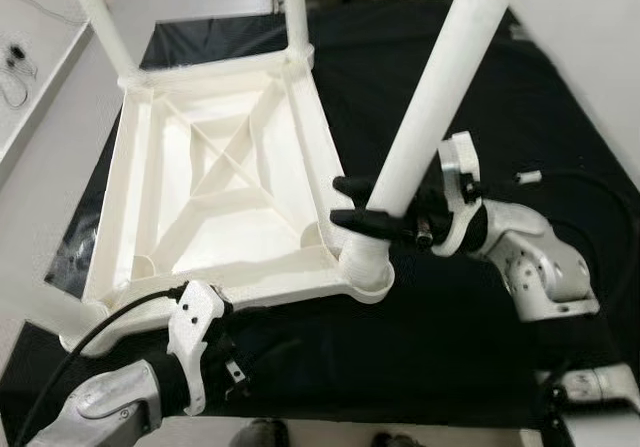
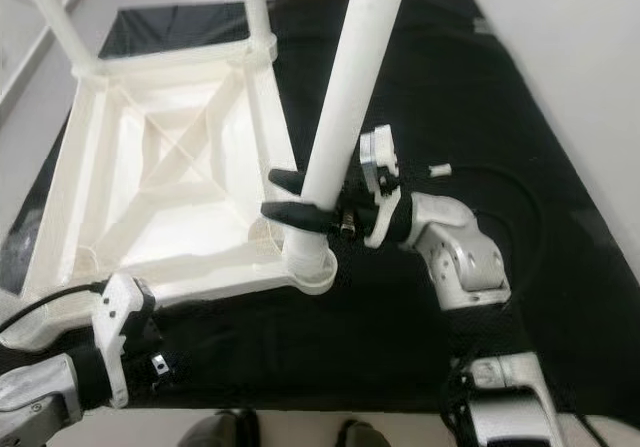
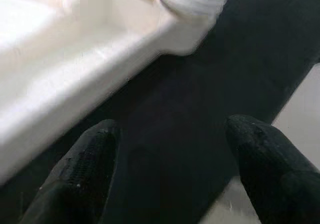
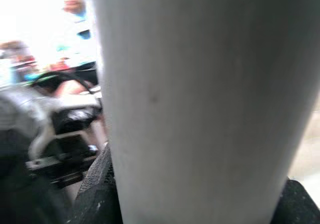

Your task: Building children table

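Your right gripper is closed around the near white plastic tube leg, just above the corner socket of the upturned white plastic table top, which lies underside up on the black mat left of centre in the head views. The leg leans toward the upper right of the frame rather than standing straight, so I judge it is not fully seated. If you turn or press it at this tilt, it may bind in the socket or lever the light table top off the mat. A grip this low on a long leg also gives the top end room to swing.

Your left gripper hangs open at the lower left, fingers spread over bare mat just beside the table's near rim and holding nothing, so nothing braces the top against sliding.

2 more legs already stand at the far corners in the upper left. Keep clear of them when you sweep. The ribbed underside offers flat places to press between the ribs. Open mat lies to the right and in front of the socket. The mat's near edge runs close to the left gripper, with pale floor beyond, and 2 dark shoes at the bottom edge stand near your working space
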You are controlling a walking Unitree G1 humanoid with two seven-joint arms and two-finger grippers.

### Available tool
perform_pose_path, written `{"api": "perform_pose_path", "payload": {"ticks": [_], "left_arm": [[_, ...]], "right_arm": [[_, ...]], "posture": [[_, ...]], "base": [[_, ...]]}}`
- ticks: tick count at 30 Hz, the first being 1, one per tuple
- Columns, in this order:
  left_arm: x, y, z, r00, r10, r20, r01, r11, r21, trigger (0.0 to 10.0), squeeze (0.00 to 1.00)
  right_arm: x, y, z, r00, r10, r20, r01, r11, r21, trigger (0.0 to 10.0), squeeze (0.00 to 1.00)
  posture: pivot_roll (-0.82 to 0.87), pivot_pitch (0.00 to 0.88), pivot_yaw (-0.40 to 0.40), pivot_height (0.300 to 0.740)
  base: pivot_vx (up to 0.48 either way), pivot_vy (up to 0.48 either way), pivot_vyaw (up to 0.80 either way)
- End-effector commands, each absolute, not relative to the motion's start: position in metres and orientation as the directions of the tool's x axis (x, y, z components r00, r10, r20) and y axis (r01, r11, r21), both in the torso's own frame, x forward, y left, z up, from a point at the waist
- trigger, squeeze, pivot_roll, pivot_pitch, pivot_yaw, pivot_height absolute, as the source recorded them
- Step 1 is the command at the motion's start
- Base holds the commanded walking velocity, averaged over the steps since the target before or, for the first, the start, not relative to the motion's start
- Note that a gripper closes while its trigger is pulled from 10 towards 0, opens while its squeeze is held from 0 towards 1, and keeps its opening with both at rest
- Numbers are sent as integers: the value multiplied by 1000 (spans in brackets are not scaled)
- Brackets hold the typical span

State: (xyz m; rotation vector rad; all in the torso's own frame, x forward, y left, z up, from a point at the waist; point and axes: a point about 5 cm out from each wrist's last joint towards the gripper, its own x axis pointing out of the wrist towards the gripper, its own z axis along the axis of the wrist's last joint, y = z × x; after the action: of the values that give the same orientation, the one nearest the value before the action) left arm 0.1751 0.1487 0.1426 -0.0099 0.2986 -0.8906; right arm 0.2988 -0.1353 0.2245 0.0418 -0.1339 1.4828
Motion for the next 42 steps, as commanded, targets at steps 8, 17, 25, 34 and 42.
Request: {"api": "perform_pose_path", "payload": {"ticks": [8, 17, 25, 34, 42], "left_arm": [[153, 144, 128, 553, -768, -323, 784, 611, -109, 10000, 0], [157, 153, 129, 654, -694, -303, 726, 688, -9, 10000, 0], [158, 159, 129, 700, -657, -279, 690, 723, 28, 10000, 0], [155, 157, 128, 688, -674, -269, 702, 713, 11, 10000, 0], [154, 155, 126, 685, -680, -261, 707, 708, 10, 10000, 0]], "right_arm": [[289, -134, 224, 15, 996, 90, -998, 20, -55, 10000, 0], [290, -127, 215, 54, 998, -8, -990, 53, -133, 10000, 0], [284, -125, 206, 42, 991, -126, -982, 18, -186, 10000, 0], [279, -118, 209, 10, 994, -109, -979, -12, -202, 10000, 0], [280, -99, 236, 5, 999, 52, -974, 16, -225, 10000, 0]], "posture": [[105, 256, 64, 740], [114, 282, 71, 740], [108, 294, 76, 740], [106, 299, 80, 740], [100, 290, 70, 740]], "base": [[0, 0, 598], [0, 0, 0], [0, 0, 0], [0, 0, 0], [0, 0, 0]]}}
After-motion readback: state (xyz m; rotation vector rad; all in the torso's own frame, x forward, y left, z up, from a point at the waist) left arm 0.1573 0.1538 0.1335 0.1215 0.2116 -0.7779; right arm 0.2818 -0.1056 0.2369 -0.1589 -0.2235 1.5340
